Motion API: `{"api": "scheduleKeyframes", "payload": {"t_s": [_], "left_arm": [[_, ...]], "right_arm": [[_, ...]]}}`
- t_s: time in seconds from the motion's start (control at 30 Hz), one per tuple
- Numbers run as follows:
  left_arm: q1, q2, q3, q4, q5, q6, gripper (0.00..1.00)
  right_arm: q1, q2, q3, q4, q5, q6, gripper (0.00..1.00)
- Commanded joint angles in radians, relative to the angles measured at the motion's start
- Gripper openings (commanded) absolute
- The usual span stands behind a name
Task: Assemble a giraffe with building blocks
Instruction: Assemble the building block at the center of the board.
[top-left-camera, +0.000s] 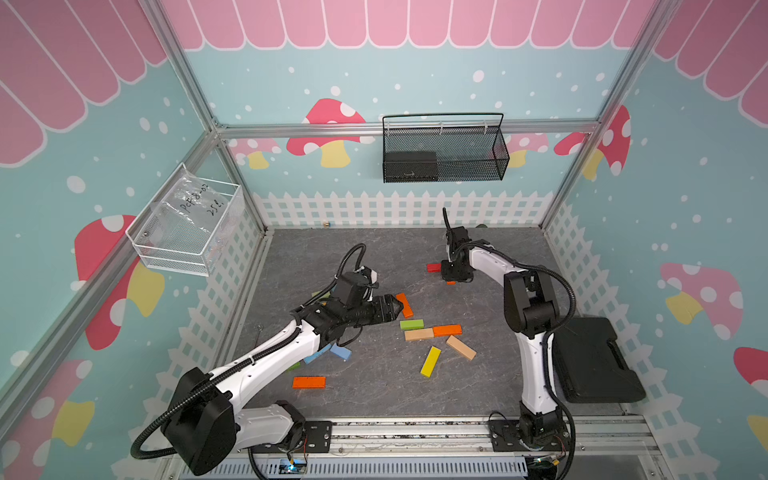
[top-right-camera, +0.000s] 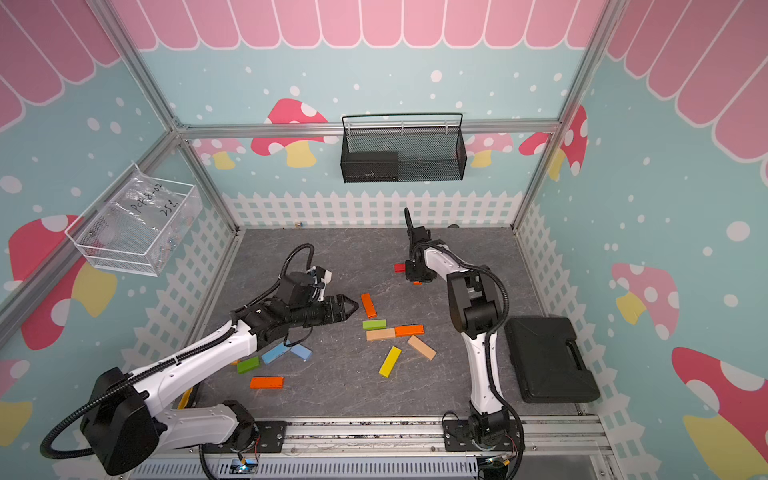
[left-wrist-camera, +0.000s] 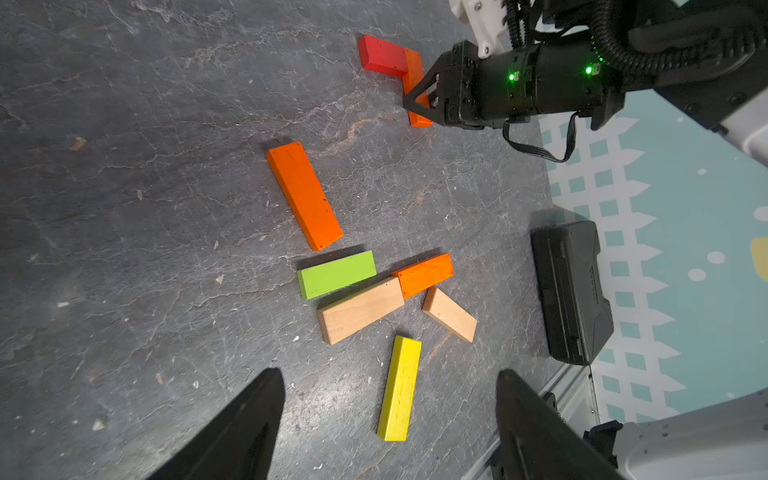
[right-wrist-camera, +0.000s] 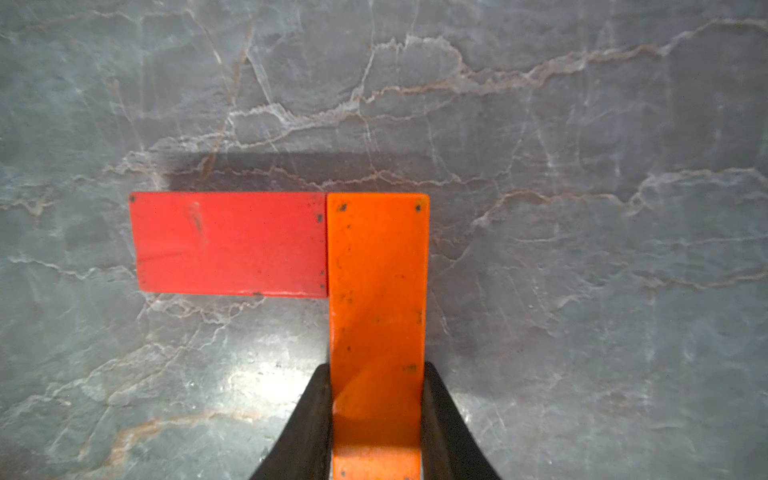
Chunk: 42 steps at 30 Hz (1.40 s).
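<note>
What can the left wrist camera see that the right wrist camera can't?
Only the left wrist view: the green block, yellow block, two tan blocks, two loose orange blocks and the black case.
Only the right wrist view: close up, the red block has its end flat against the side of the held orange block, making a corner.
Both: those two blocks, the right gripper shut on the orange one, and the grey table.

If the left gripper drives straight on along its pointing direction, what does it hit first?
Probably the yellow block: the left wrist view shows it between the open jaws of the left gripper; its depth is unclear.
</note>
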<state>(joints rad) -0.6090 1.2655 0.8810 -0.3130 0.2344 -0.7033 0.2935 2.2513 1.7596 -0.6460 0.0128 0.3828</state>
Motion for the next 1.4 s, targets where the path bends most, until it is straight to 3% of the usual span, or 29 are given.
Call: {"api": "scheduleKeyframes", "payload": {"t_s": [0.0, 0.47, 0.8, 0.93, 1.37], "left_arm": [[0.007, -0.017, -0.011, 0.005, -0.007, 0.011, 0.83], [0.013, -0.022, -0.018, 0.005, -0.004, 0.011, 0.83], [0.014, -0.034, -0.017, 0.002, -0.003, 0.008, 0.83], [0.015, -0.052, -0.015, -0.007, -0.008, 0.008, 0.83], [0.027, -0.166, -0.029, -0.078, -0.036, -0.005, 0.83]], "right_arm": [[-0.008, 0.029, 0.019, -0.027, -0.001, 0.004, 0.28], [-0.008, 0.013, 0.023, -0.031, 0.002, -0.002, 0.39], [-0.007, -0.046, 0.065, -0.069, 0.010, -0.007, 0.58], [0.005, -0.111, 0.082, -0.094, 0.022, -0.008, 0.60], [0.233, -0.220, 0.055, -0.156, 0.051, 0.018, 0.60]]}}
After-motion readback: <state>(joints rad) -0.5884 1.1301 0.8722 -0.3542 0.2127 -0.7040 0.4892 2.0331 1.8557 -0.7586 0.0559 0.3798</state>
